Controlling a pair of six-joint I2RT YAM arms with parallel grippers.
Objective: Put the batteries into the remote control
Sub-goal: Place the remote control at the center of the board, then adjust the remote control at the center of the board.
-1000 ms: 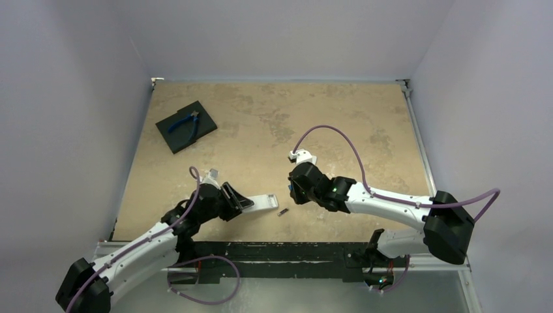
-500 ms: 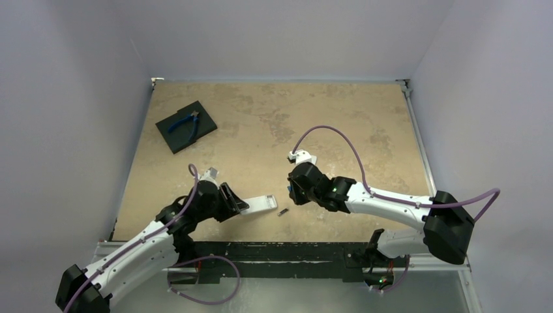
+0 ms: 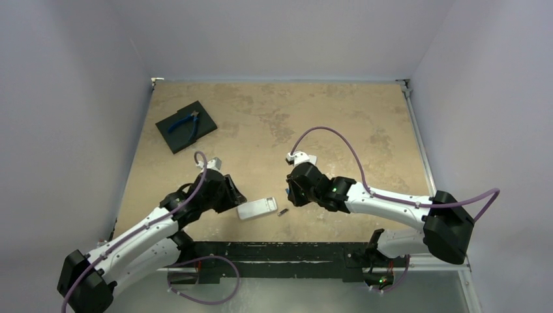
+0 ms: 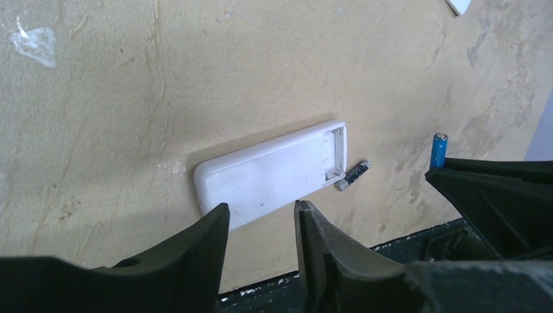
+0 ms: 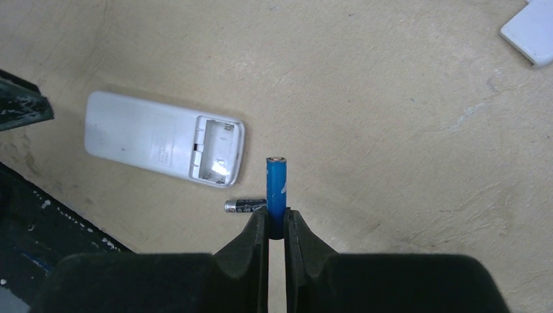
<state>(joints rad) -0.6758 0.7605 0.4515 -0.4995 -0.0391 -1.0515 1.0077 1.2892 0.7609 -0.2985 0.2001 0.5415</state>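
Note:
The white remote control (image 3: pixel 256 208) lies back-up on the table near the front edge, its battery compartment (image 5: pixel 212 153) open and empty. My left gripper (image 4: pixel 261 207) hovers open just over the remote's (image 4: pixel 270 175) left end, nothing between its fingers. My right gripper (image 5: pixel 276 214) is shut on the blue battery (image 5: pixel 276 186), held upright a little right of the remote's (image 5: pixel 150 140) open end. The dark battery (image 5: pixel 246 205) lies loose on the table beside that end, also seen as a small dark battery (image 3: pixel 283 212) from above.
Blue-handled pliers (image 3: pixel 184 122) rest on a black square pad (image 3: pixel 204 119) at the back left. A small white flat piece (image 5: pixel 531 29) lies on the table beyond the right gripper. The table's dark front rail (image 3: pixel 280 251) runs close below the remote.
The left gripper has drawn back and up from the remote, which stuck out from its jaws before and now lies flat, slightly further left. The right arm has not moved.

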